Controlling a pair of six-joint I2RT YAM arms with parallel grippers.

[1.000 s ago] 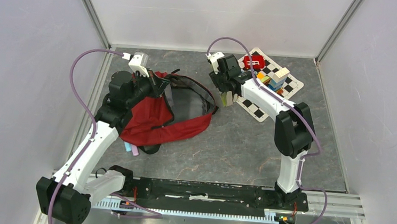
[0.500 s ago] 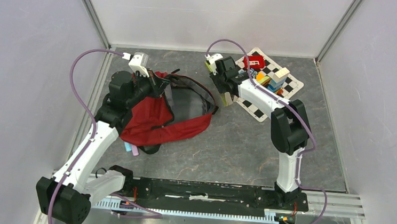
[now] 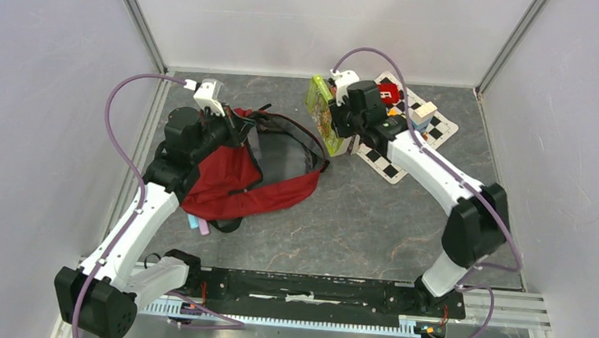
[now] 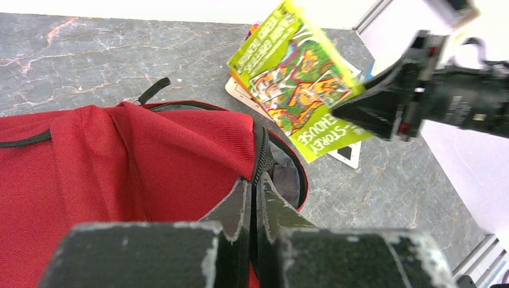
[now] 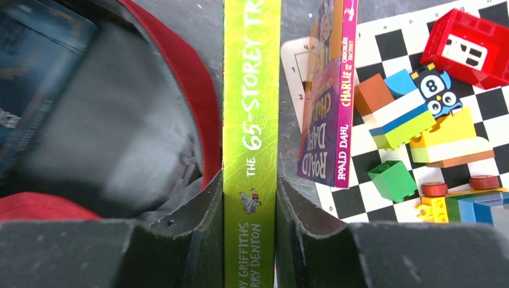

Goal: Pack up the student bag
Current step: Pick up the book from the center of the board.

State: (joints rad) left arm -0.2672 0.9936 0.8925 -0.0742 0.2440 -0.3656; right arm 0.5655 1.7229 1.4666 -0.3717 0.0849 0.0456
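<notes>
The large dark-red fabric student bag (image 3: 231, 178) lies on the left of the grey stone-patterned table (image 3: 357, 222), its mouth open toward the right with grey lining showing. The black-and-white checkered mat (image 5: 390, 42) carries a purple paperback (image 5: 321, 132) and coloured toy blocks (image 5: 414, 126). Between bag and mat, the right gripper (image 5: 249, 198) clamps a lime-green paperback book (image 5: 251, 108) off the table. The left gripper (image 4: 253, 187) pinches the bag's black zipper rim
</notes>
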